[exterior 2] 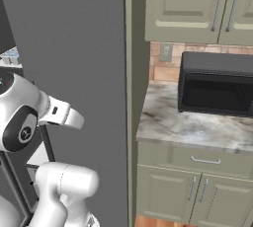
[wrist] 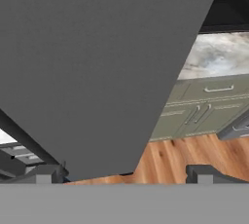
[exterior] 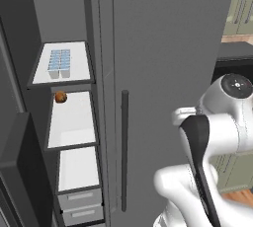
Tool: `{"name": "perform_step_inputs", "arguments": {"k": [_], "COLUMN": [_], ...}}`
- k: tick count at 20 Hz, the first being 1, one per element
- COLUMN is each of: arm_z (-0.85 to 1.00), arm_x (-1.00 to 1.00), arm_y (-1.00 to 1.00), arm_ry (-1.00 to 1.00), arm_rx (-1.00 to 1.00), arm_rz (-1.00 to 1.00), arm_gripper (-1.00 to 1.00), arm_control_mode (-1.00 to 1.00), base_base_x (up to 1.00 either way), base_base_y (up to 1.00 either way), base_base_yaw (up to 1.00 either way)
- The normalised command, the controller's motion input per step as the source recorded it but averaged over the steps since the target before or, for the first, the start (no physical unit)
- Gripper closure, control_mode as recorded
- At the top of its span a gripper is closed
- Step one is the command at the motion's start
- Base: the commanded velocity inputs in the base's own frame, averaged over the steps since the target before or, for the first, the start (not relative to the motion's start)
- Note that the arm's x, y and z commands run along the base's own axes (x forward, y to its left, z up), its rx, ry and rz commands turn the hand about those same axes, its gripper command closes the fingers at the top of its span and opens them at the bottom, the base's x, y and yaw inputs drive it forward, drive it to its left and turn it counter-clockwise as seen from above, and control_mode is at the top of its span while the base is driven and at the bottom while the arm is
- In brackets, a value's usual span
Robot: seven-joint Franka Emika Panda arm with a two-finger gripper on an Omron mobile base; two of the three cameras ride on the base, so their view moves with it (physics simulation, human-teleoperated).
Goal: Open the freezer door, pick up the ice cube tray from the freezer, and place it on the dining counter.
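Now | freezer (exterior: 29,33) open | ice cube tray (exterior: 60,63) shelved | gripper (wrist: 125,175) fingers apart | no legible writing

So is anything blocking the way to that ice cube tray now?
Nothing visible covers it. The freezer door is swung open at the left, and the ice cube tray lies alone on the top white shelf. The gripper, jaws apart, faces the plain grey door beside the freezer.
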Motion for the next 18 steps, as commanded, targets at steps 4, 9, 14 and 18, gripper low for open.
{"name": "perform_step_inputs", "arguments": {"k": [4, 9, 14, 18], "arm_z": [-0.11, 0.0, -0.02, -0.12], "arm_x": [-0.19, -0.1, -0.03, 0.0], "arm_y": [0.0, 0.0, 0.0, 0.0], "arm_ry": [0.0, 0.0, -0.02, -0.03], "arm_rx": [0.0, 0.0, 0.0, 0.0], "arm_rz": [0.02, 0.03, 0.05, 0.07], "arm_gripper": [-1.0, -1.0, -1.0, -1.0], "arm_control_mode": [-1.0, -1.0, -1.0, -1.0], "base_base_x": [0.0, 0.0, 0.0, 0.0], "base_base_y": [0.0, 0.0, 0.0, 0.0], "base_base_yaw": [0.0, 0.0, 0.0, 0.0]}}
